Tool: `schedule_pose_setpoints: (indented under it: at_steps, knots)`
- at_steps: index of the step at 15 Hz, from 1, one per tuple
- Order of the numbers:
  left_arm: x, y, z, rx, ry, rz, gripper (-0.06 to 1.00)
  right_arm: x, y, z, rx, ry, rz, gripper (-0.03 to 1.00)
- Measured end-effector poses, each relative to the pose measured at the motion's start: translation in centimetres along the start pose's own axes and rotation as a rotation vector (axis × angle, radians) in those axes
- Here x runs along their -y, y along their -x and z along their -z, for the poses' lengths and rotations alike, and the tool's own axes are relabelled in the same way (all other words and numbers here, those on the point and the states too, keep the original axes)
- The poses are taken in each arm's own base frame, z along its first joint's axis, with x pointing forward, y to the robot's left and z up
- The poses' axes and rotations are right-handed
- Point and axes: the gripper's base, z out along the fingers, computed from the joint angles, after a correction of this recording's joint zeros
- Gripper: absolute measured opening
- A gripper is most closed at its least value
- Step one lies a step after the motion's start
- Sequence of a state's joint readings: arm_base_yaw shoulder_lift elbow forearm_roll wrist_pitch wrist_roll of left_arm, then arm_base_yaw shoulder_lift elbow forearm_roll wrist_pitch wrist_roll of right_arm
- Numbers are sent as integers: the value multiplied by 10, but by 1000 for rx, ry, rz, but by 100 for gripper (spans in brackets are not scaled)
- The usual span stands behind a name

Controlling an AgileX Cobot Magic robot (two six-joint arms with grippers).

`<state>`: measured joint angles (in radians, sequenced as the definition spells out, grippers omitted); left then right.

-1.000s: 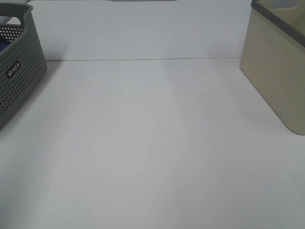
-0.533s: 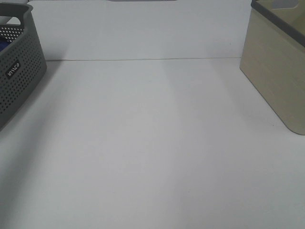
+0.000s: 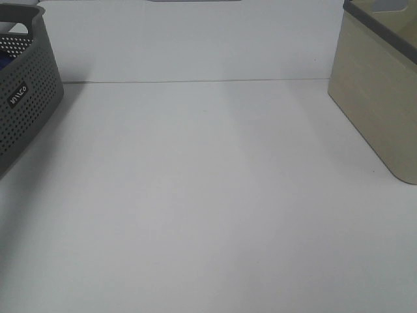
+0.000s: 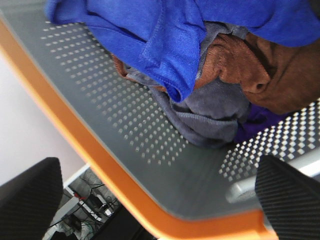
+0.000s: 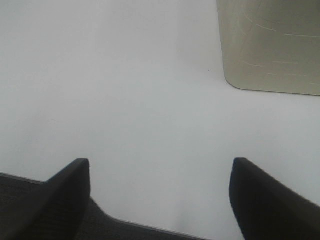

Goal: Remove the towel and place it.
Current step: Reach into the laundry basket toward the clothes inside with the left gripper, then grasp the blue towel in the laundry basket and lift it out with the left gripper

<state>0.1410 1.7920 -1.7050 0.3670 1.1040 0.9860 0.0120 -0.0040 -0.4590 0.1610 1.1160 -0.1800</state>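
The royal-blue towel (image 4: 165, 35) lies bunched on top of a brown cloth (image 4: 250, 70) and a grey-purple cloth (image 4: 215, 112) inside the grey perforated basket (image 4: 115, 115). A sliver of blue shows inside the same basket (image 3: 26, 85) at the left edge of the exterior high view. My left gripper (image 4: 160, 200) is open and empty above the basket's orange-edged rim, apart from the cloths. My right gripper (image 5: 160, 200) is open and empty over the bare white table. Neither gripper shows in the exterior high view.
A beige basket (image 3: 381, 85) with a grey rim stands at the far right of the white table (image 3: 208, 195); it also shows in the right wrist view (image 5: 270, 45). The grey basket stands at the far left.
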Motion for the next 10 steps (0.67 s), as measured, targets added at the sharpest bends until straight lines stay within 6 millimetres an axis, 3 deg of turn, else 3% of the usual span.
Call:
schedule_pose_setpoints:
  at_steps: [3, 5, 6, 7, 8, 10]
  knots:
    - [-12, 8, -65, -39, -41, -47, 99, 0, 0, 0, 0, 0, 0, 75]
    - [-17, 20, -97, -34, -24, -91, 99, 0, 0, 0, 0, 0, 0, 75]
    - [-21, 32, -126, -20, -11, -104, 99, 0, 0, 0, 0, 0, 0, 75]
    - [-21, 32, -126, -20, -11, -104, 99, 0, 0, 0, 0, 0, 0, 75]
    - [-19, 41, -153, -17, -19, -114, 99, 0, 0, 0, 0, 0, 0, 75]
    - [-12, 47, -176, -17, -40, -127, 99, 0, 0, 0, 0, 0, 0, 75]
